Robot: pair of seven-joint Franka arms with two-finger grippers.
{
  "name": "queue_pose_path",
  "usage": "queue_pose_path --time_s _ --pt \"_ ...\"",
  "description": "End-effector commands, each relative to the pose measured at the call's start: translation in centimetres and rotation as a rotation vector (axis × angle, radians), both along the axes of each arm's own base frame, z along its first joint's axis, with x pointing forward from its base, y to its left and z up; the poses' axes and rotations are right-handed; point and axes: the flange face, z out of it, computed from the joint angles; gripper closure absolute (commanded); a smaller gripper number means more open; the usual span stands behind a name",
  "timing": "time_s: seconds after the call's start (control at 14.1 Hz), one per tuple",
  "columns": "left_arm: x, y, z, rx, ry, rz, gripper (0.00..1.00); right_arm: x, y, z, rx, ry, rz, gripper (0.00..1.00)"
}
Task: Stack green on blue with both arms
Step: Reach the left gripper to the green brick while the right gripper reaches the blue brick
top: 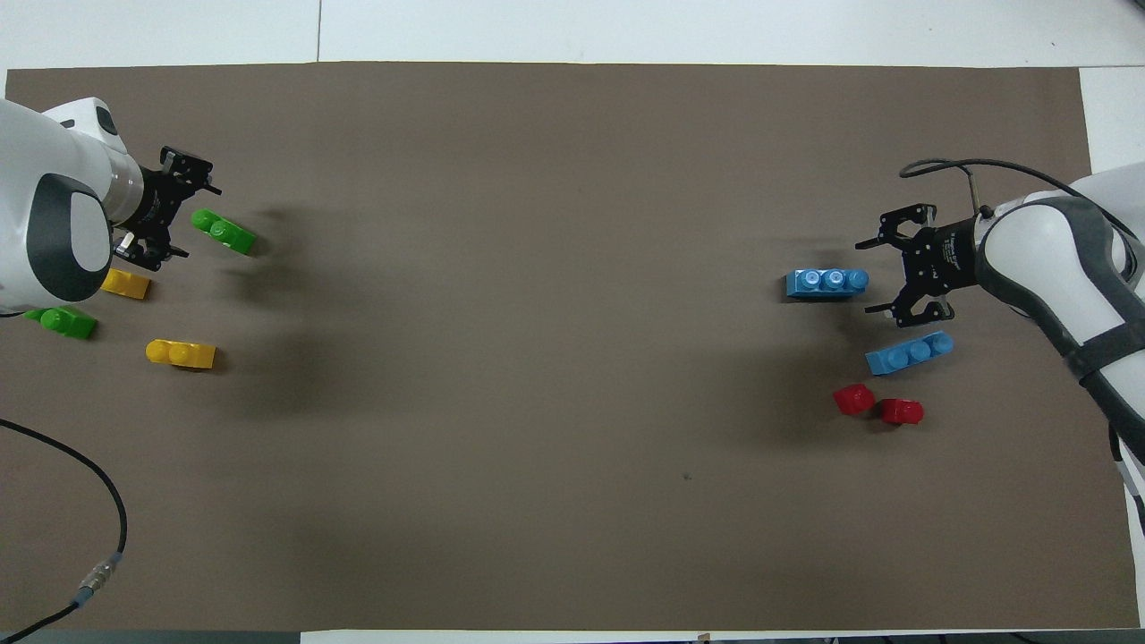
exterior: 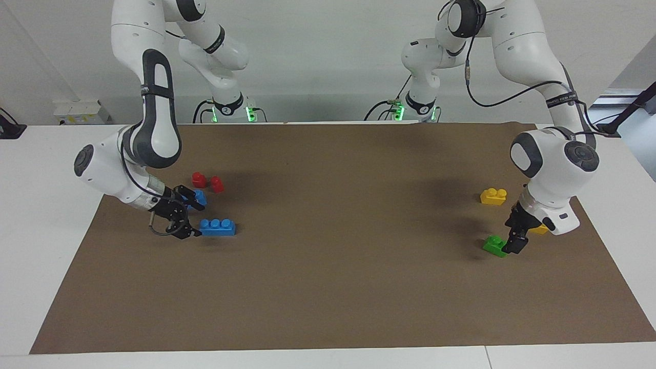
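Observation:
The farther green brick lies on the brown mat at the left arm's end; it also shows in the facing view. My left gripper is open and low, its fingers near that brick's end. The farther blue brick lies at the right arm's end. My right gripper is open, low beside that brick's end. A second blue brick and a second green brick lie nearer to the robots.
Two yellow bricks lie near the green ones. Two small red pieces lie nearer to the robots than the blue bricks. The brown mat covers the white table.

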Motion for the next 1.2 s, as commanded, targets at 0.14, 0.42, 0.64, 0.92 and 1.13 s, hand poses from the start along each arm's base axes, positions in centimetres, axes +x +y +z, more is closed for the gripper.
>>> queue_pose_path --time_s 0.14,0.42,0.64,0.92,1.13 --pt "0.5 1.6 -1.4 0.012 -0.025 0.016 0.00 0.4 0.0 -2.0 0.006 -0.012 -0.057 0.08" --pt "0.5 1.5 -2.8 -0.005 -0.021 0.022 0.00 0.5 1.0 -2.8 -0.009 -0.029 -0.049 0.16" --pt "0.1 0.9 -3.5 -0.012 0.004 0.016 0.00 0.5 1.2 -3.0 -0.012 -0.043 -0.020 0.44" --pt "0.0 1.0 -3.7 -0.013 0.009 0.018 0.00 0.3 1.1 -3.1 -0.011 -0.060 0.029 0.79" --pt "0.1 0.9 -3.6 -0.013 0.004 0.016 0.06 0.3 0.6 -3.0 -0.009 -0.087 0.088 1.00"
